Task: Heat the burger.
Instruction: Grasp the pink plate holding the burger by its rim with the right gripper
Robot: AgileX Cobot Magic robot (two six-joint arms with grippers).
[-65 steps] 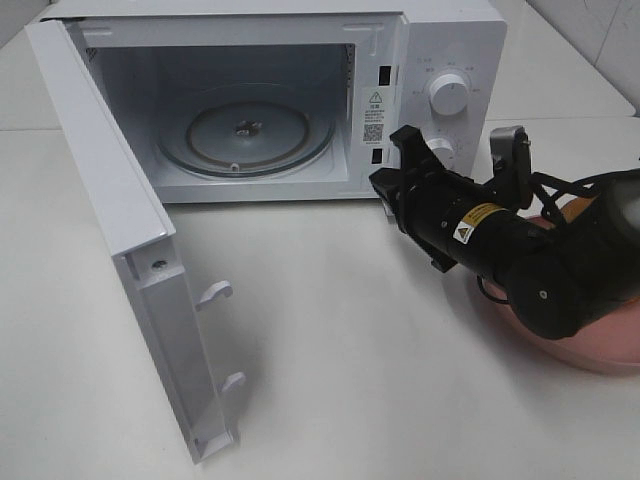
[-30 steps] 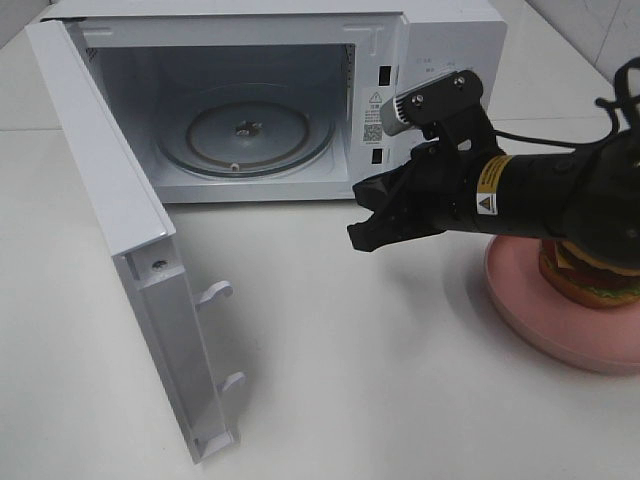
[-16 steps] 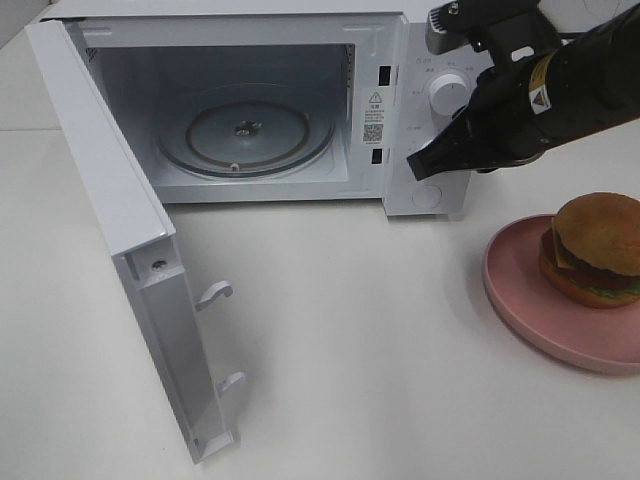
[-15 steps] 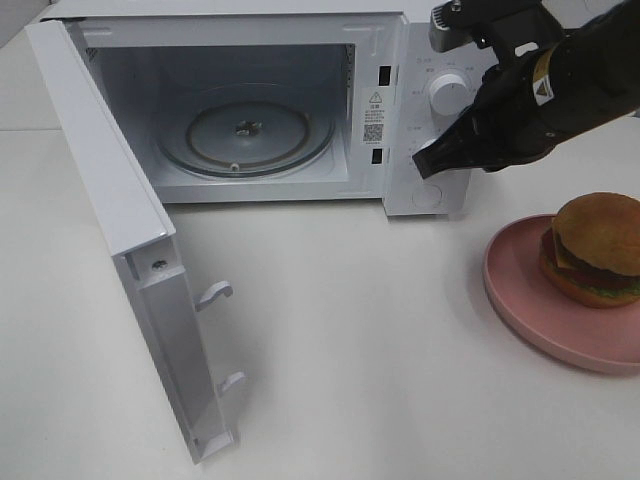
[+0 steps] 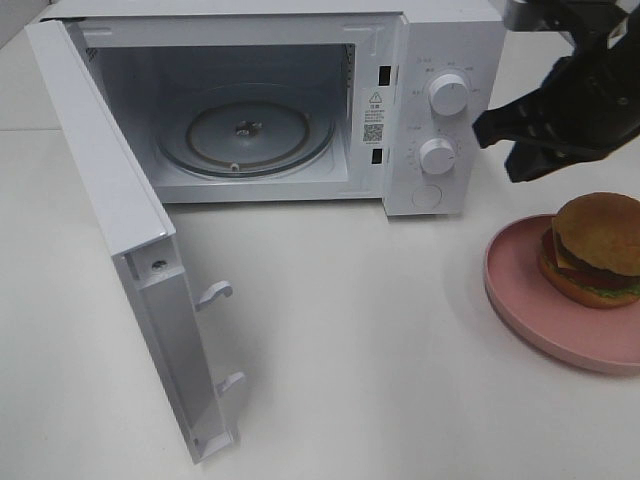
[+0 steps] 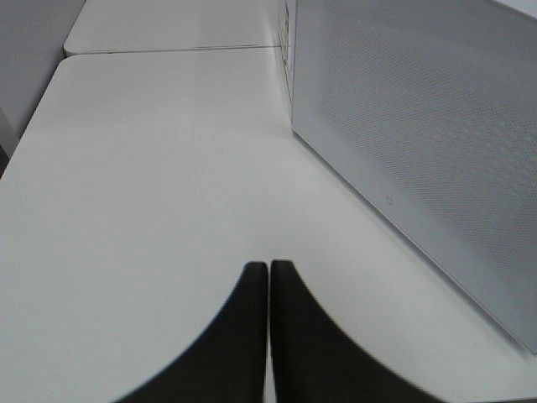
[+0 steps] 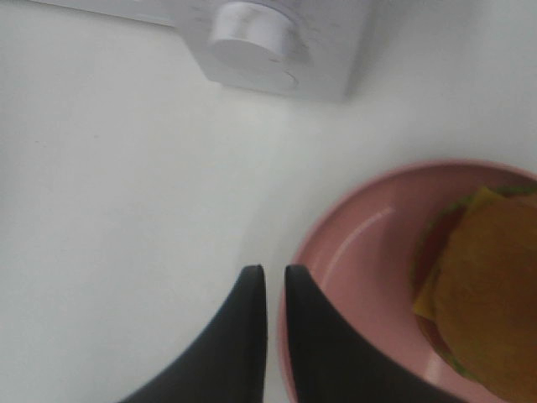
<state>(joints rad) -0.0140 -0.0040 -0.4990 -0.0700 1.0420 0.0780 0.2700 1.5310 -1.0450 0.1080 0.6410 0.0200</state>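
Observation:
The burger (image 5: pixel 597 248) has a golden-brown bun, cheese, patty and lettuce, and sits on a round pink plate (image 5: pixel 530 310) at the table's right edge. In the right wrist view the burger (image 7: pixel 487 294) and the plate (image 7: pixel 352 252) lie just beyond my fingertips. My right gripper (image 5: pixel 492 135) hangs in the air above and behind the plate, to the right of the microwave's knobs, shut and holding nothing (image 7: pixel 270 277). My left gripper (image 6: pixel 268 267) is also shut and holds nothing, high over the bare table beside a dotted grey panel of the microwave (image 6: pixel 419 151).
The white microwave (image 5: pixel 440 60) stands at the back with its door (image 5: pixel 120 250) swung wide open to the left. Its glass turntable (image 5: pixel 245 135) carries nothing. Two knobs (image 5: pixel 447 95) sit on the right panel. White tabletop lies between the door and the plate.
My right arm has lifted and swung right, from in front of the microwave's control panel to beyond it. The burger it was covering is now in full view. The gripper stayed shut.

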